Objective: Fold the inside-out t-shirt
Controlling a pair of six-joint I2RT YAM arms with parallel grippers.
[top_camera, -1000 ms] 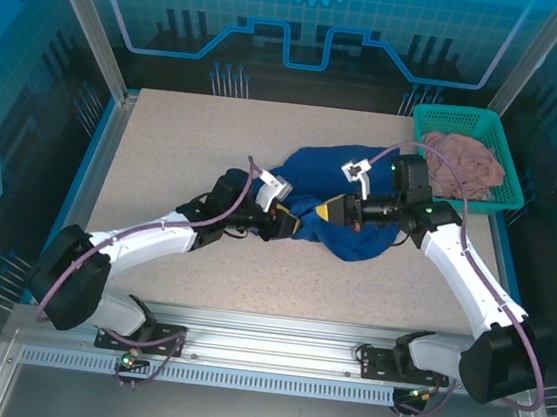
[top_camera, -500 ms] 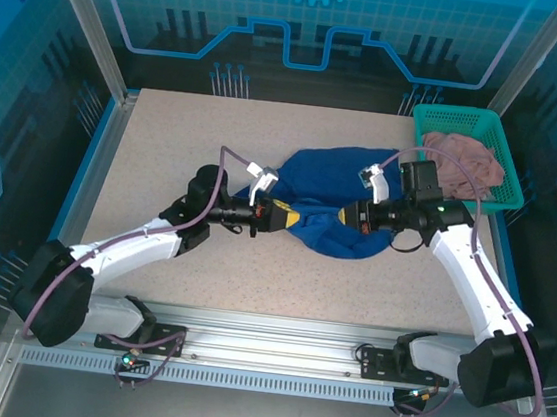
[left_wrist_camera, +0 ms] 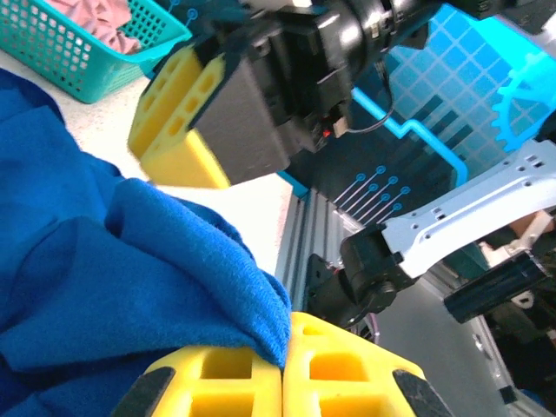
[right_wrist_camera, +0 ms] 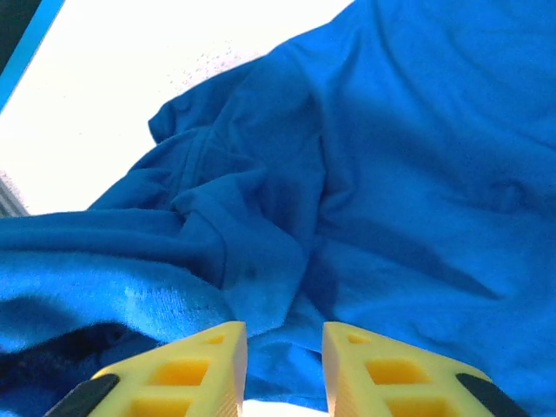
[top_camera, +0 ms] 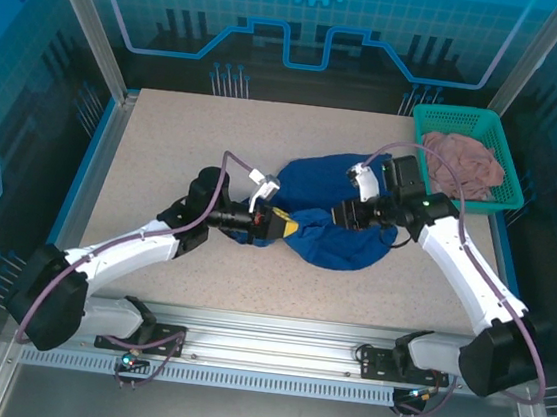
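On the table (top_camera: 185, 148): the inside-out t-shirt (top_camera: 344, 211) is lying in a rumpled royal-blue heap right of centre, bunched rather than spread flat; its left edge is reaching toward the left arm's fingers.
Left gripper (top_camera: 285, 225): it is pointing rightward at the shirt's left edge; in the left wrist view (left_wrist_camera: 282, 369) its yellow fingers are pressing together, clenched on a thick fold of the blue cloth (left_wrist_camera: 87, 261) that is running down into the seam between them.
Right gripper (top_camera: 338, 215): it is pointing leftward over the middle of the heap, facing the left one and standing near it; in the right wrist view (right_wrist_camera: 282, 347) its yellow fingers are standing apart with a narrow gap, released, gripping nothing; the creased cloth (right_wrist_camera: 391, 174) is lying just beyond the fingertips.
Seen from the left wrist: the right gripper (left_wrist_camera: 178, 122) is hanging just above the blue folds, its yellow pads turned toward the camera.
Teal basket (top_camera: 460, 114): it is sitting at the far right corner of the table, just beside the shirt; a dusty-pink garment (top_camera: 465, 161) is lying inside it; both are showing again at the top left of the left wrist view (left_wrist_camera: 78, 65) (left_wrist_camera: 95, 17).
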